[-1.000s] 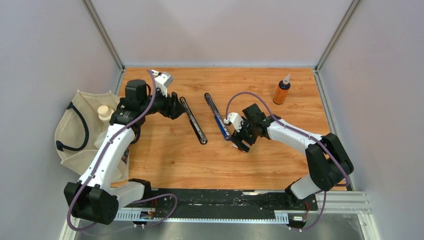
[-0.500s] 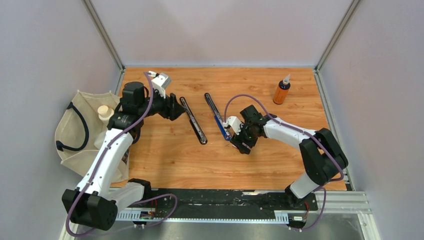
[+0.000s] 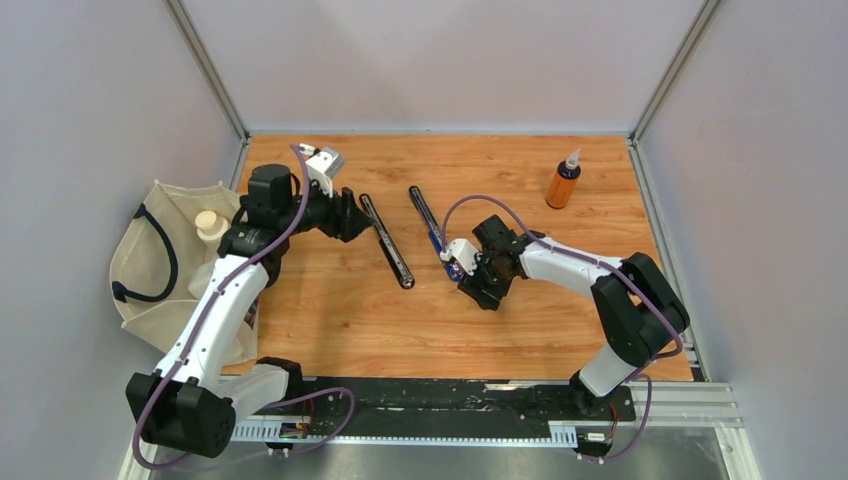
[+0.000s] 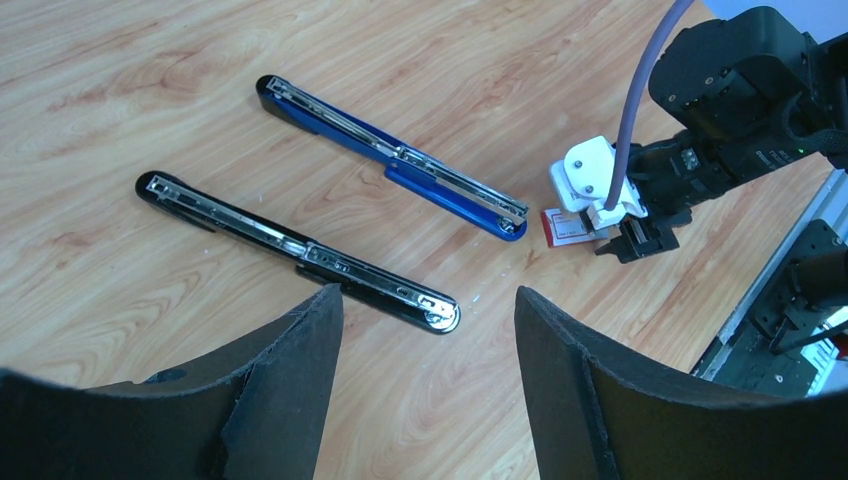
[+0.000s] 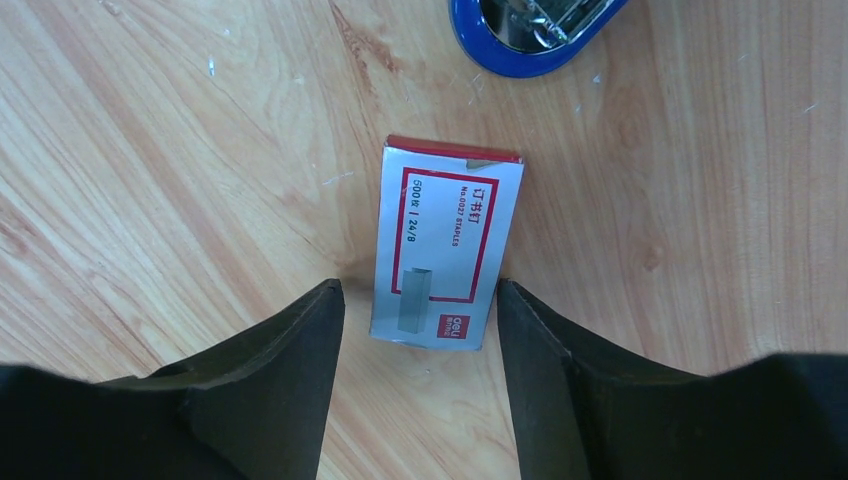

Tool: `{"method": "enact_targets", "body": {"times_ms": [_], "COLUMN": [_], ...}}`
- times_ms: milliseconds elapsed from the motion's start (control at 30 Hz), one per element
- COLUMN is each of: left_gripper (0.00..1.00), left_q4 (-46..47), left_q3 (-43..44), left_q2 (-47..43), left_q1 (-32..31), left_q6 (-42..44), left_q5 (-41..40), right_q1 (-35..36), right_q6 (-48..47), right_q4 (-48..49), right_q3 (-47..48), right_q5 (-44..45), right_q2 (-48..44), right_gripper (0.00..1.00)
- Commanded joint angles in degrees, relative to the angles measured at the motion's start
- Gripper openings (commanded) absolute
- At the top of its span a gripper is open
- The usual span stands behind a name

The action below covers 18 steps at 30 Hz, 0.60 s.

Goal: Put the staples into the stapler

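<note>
On the table (image 3: 340, 320), just beside the blue stapler's (image 4: 400, 165) rounded end, the staple box (image 5: 445, 250) lies flat between the parted fingers of the right gripper (image 5: 420, 290), not yet clamped. Nothing is held by the left gripper (image 4: 428, 295), spread near the black stapler (image 4: 300, 250). No strip is seen loaded, so nearly everything is judged left.

The left arm (image 3: 215, 305) rises from its base at the near left, bends at the elbow and points its wrist rightward. The left fingers (image 4: 290, 390) stand well apart. The right arm (image 3: 575, 265) folds back leftward toward the middle, wrist tipped steeply down. The right fingers (image 5: 270, 390) are parted.
</note>
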Motion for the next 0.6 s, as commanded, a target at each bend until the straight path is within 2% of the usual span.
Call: {"method": "enact_targets", "body": {"times_ms": [0,200,567], "left_gripper": [0.72,0.72,0.72], "left_q4": [2.37,2.63,4.04], "left_q3": [-0.46,-0.73,-2.05], "left_q2": [0.1,0.89,3.61], "left_q1": [-0.31,-0.31,-0.31], "left_q6": [-0.84,-1.28,-3.21], "left_q5": [0.31,0.66,1.71], "right_q1": [0.22,0.22,0.22], "right_q6": [-1.43,-1.6,-1.69], "right_q4": [1.52,1.26,1.26], "right_q3": [0.03,0.12,-0.23], "right_q5": [1.37,1.46,0.76], "right_q2": [0.76,1.2,-0.38], "right_gripper": [0.6,0.52,0.48]}}
